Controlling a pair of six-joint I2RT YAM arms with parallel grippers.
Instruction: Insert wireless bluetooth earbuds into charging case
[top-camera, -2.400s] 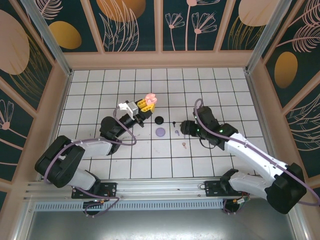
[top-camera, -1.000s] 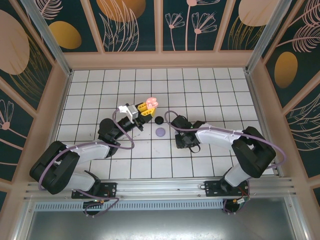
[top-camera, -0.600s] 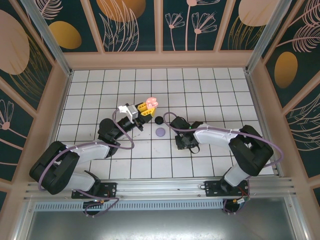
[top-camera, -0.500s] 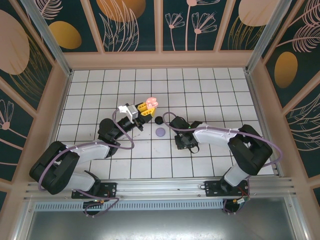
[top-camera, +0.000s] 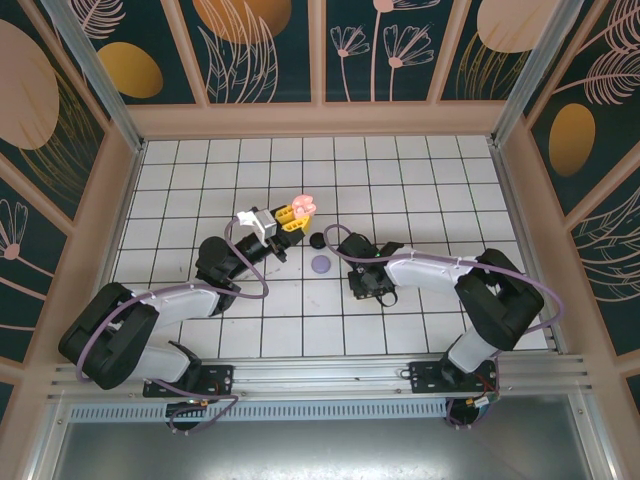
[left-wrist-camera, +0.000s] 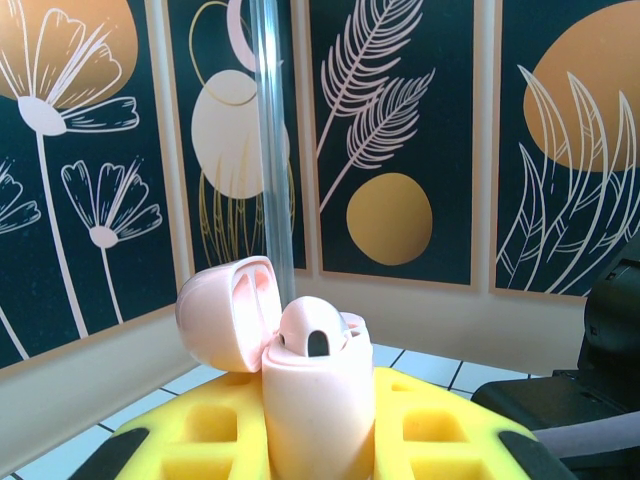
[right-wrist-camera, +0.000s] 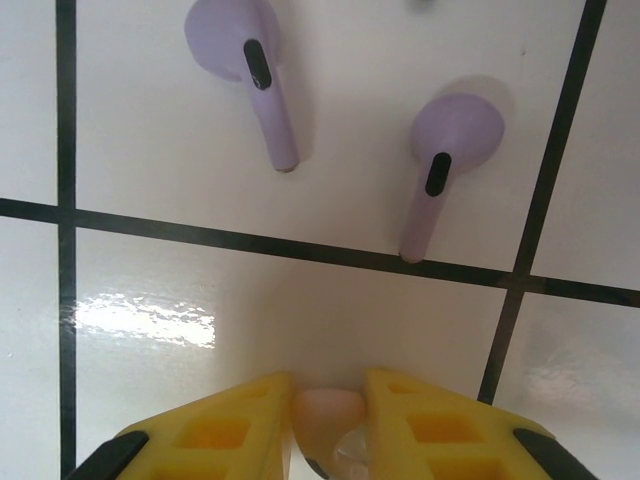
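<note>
Pink round plastic charging case (left-wrist-camera: 312, 400), lid flipped open, gripped tight and upright by left gripper (top-camera: 289, 214). Right of that case, low on white tiled table (right-wrist-camera: 200, 220): right gripper (right-wrist-camera: 328, 395), jaws pinching small pink stemmed earbud (right-wrist-camera: 328, 412). Needs carrying up-left to that case.

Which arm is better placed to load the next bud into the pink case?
Right: the right gripper pinches a pink earbud on the table; the left gripper is busy holding the open pink case.
</note>
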